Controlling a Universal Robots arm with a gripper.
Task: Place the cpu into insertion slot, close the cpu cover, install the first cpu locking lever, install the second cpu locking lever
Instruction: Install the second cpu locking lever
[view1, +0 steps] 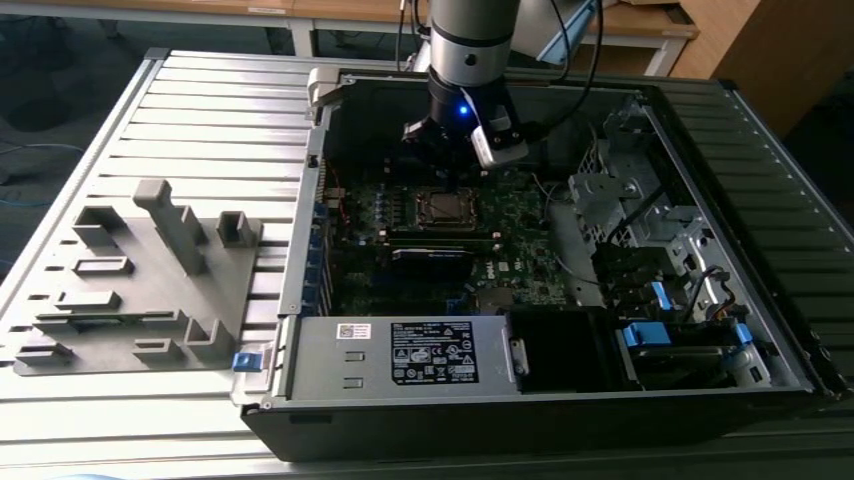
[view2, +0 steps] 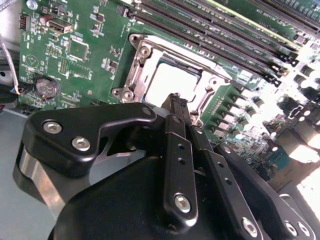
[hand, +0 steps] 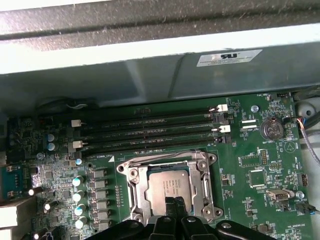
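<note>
The cpu (hand: 167, 187) lies flat in the socket on the green motherboard, its dull silver top showing in both wrist views (view2: 167, 80). The cpu cover (hand: 134, 186) is a shiny silver frame lying down around the chip (view2: 136, 60). A thin metal lever rod (hand: 155, 159) runs along the socket's edge beside the memory slots. My gripper (hand: 173, 205) hangs just above the socket's edge with its black fingers pressed together and nothing between them (view2: 176, 101). In the exterior view the gripper (view1: 449, 162) sits over the open computer case, just behind the socket (view1: 441, 207).
Memory slots (hand: 150, 132) line one side of the socket, and a coin battery (hand: 272, 130) sits further off. The case wall (hand: 150, 70) rises close behind. A power supply box (view1: 400, 352) fills the case's front. A grey fixture tray (view1: 134, 280) lies at the exterior view's left.
</note>
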